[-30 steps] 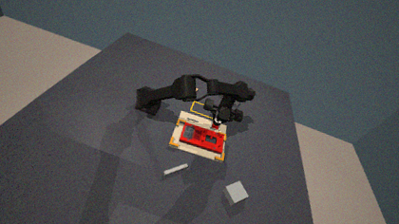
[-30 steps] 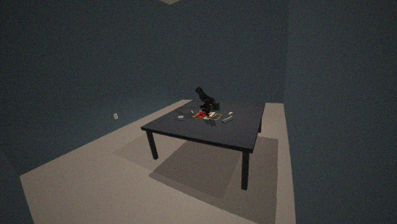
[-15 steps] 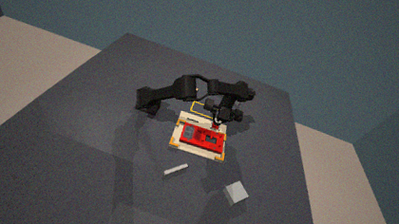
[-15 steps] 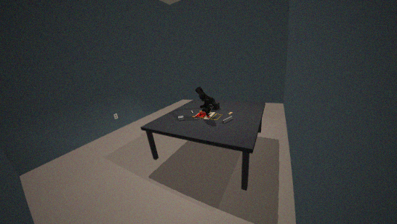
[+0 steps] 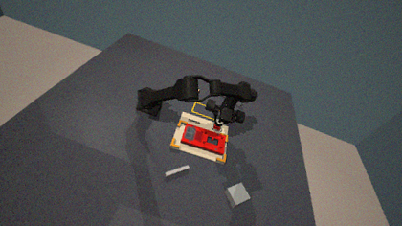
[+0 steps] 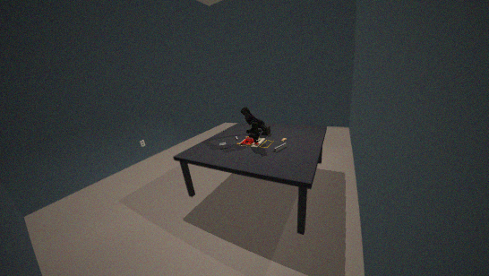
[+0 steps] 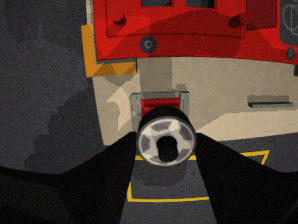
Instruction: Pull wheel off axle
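The wheel (image 7: 166,120) has a black tyre and a pale spoked hub with a dark centre. My gripper (image 5: 219,121) (image 6: 255,140) (image 7: 165,138) is shut on it, one finger at each side. The grey bracket with a red block (image 7: 160,105) (image 5: 217,128) is directly behind and below the wheel in the wrist view. The wheel hides the axle, so I cannot tell how far up the axle it sits. The marked area, a yellow outline (image 5: 193,107) (image 6: 270,144) (image 7: 167,200), lies on the table beside the board, partly hidden by the fingers in the wrist view.
A cream board (image 7: 225,80) with orange corners carries a red assembly (image 5: 203,145) (image 6: 247,141) (image 7: 165,30). A pale block (image 5: 238,194) (image 6: 222,143) and a small white bar (image 5: 177,171) lie beyond the board. A grey bar (image 6: 280,146) lies near the outline.
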Action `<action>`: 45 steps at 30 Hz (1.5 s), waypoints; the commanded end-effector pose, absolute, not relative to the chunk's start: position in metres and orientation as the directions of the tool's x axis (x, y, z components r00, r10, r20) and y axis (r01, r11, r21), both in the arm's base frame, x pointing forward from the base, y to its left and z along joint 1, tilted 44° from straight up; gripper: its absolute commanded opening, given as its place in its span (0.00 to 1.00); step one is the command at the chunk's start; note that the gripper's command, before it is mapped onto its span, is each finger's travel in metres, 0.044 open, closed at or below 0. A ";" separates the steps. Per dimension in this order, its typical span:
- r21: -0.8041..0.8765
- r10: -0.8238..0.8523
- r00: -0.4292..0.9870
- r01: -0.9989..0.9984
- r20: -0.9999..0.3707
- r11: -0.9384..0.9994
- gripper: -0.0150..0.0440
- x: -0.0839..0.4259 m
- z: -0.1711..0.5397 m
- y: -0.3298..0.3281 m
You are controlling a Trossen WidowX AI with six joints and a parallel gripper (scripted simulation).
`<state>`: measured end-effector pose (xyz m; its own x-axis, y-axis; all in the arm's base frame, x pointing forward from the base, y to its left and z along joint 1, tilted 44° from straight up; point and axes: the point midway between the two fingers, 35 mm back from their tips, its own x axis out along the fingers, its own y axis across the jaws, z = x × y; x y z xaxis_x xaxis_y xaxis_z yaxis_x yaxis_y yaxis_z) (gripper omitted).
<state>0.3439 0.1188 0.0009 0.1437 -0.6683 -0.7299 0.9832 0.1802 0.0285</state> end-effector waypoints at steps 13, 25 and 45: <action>0.029 -0.664 0.151 0.981 -0.732 0.191 0.25 0.341 0.009 0.128; 0.029 -0.664 0.152 0.981 -0.732 0.192 0.25 0.340 0.012 0.131; 0.029 -0.664 0.153 0.981 -0.732 0.193 0.25 0.339 0.016 0.135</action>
<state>0.3394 0.1343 0.0152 0.1549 -0.6656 -0.7301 0.9798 0.1983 0.0270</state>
